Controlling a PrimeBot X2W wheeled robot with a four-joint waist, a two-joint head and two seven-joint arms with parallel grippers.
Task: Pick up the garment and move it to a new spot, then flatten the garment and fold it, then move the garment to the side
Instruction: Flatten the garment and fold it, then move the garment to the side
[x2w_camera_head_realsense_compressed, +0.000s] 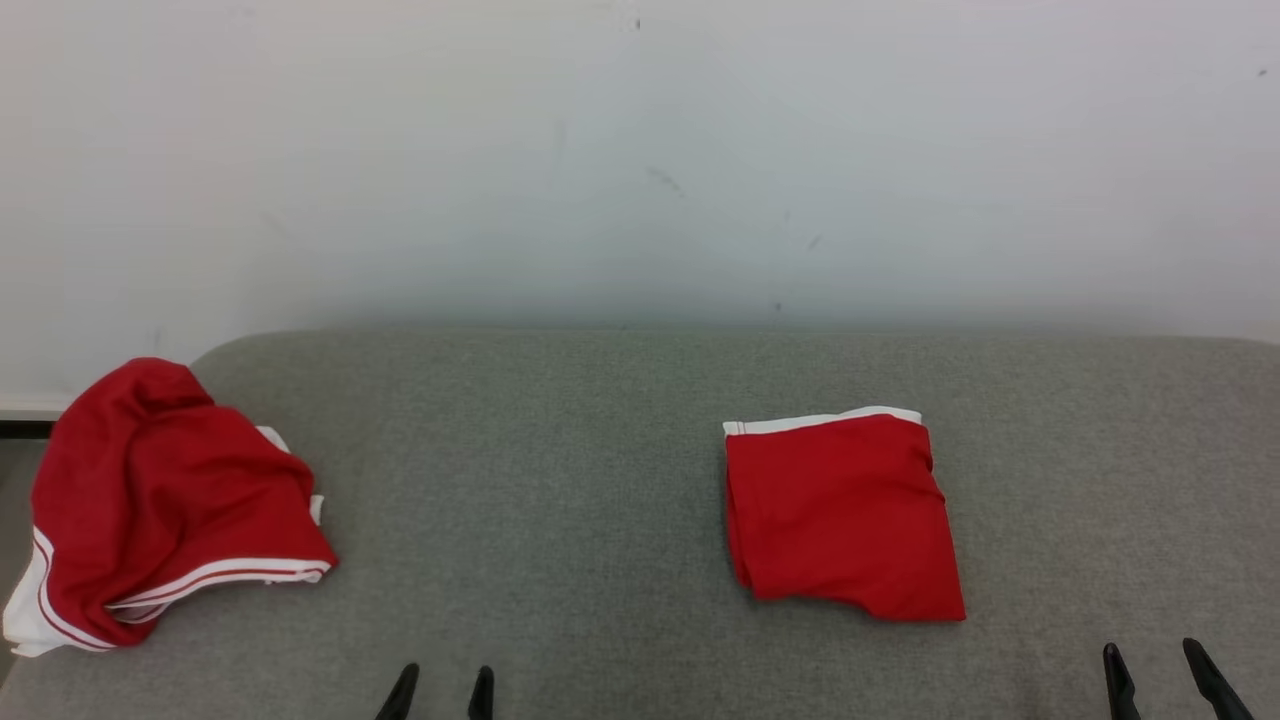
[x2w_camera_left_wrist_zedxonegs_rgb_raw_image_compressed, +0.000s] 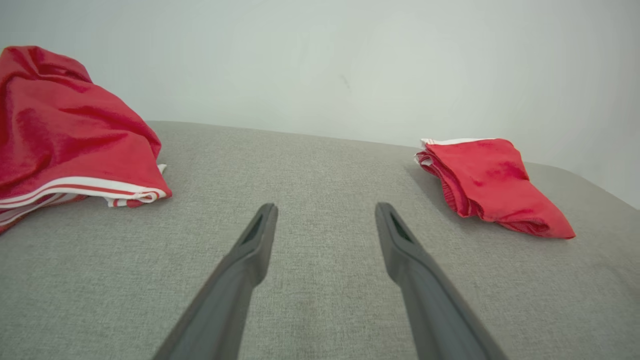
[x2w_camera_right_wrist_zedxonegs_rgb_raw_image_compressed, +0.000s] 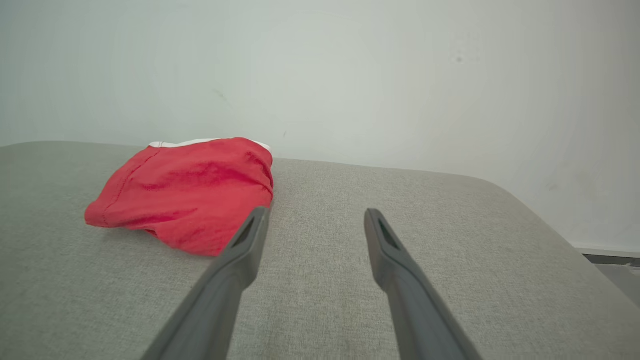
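- Dark fingers of your left gripper (x2w_camera_head_realsense_compressed: 445, 672) stand spread apart with nothing between them, hovering over bare grey fabric at the near edge of the worktop (x2w_camera_head_realsense_compressed: 560, 500).
- In the left wrist view that same left gripper (x2w_camera_left_wrist_zedxonegs_rgb_raw_image_compressed: 326, 207) points across open fabric towards the wall, between the two red items and touching neither.
- Your right gripper (x2w_camera_head_realsense_compressed: 1150, 650) is also spread wide and holds nothing; it sits at the near right, apart from the cloth.
- From the right wrist view, the right gripper (x2w_camera_right_wrist_zedxonegs_rgb_raw_image_compressed: 316, 212) has its fingers parted over bare fabric, and the folded garment (x2w_camera_right_wrist_zedxonegs_rgb_raw_image_compressed: 185, 190) lies ahead and to that view's left.
- You can see the folded garment (x2w_camera_head_realsense_compressed: 840, 515) lying flat on the worktop, right of centre: a compact red square with a white band along its far edge. It is nearer your right gripper than your left.
- Well apart from it, at the worktop's far left edge, a crumpled garment (x2w_camera_head_realsense_compressed: 160, 500) sits in a heap, red with white stripes along its hem.
- Behind everything rises a plain pale wall (x2w_camera_head_realsense_compressed: 640, 150).
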